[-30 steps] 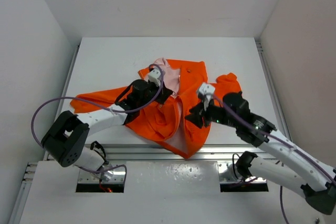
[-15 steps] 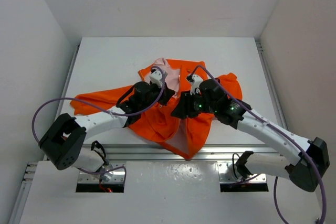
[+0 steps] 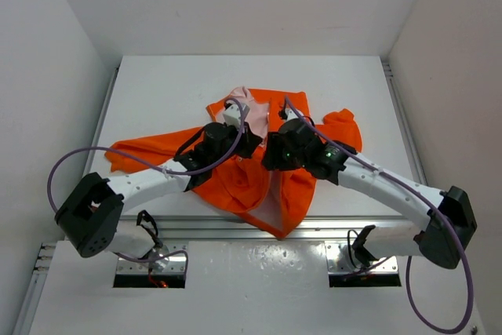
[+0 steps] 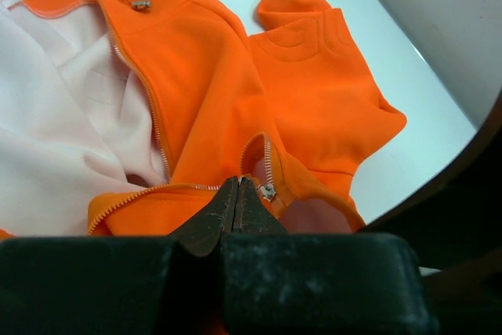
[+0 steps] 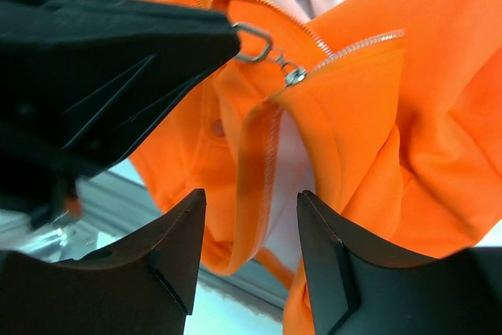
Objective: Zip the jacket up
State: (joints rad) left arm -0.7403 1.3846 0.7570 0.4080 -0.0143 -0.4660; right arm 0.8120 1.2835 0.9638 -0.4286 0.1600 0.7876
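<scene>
Orange fabric jacket with pale pink lining (image 3: pixel 249 182) lies unzipped on the white table (image 3: pixel 157 92). My left gripper (image 4: pixel 238 194) is pinched tight on its zipper's pull ring. My right gripper (image 5: pixel 251 202), just right, stands partly open, gripping nothing.

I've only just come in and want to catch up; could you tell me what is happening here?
Two robot arms are working on an orange jacket lying open on the table. The left gripper is shut on the pull ring of the jacket's slider. The right gripper hovers open close by, holding nothing. The zipper's sides are apart, pink lining showing, so the jacket is not yet zipped up.
</scene>
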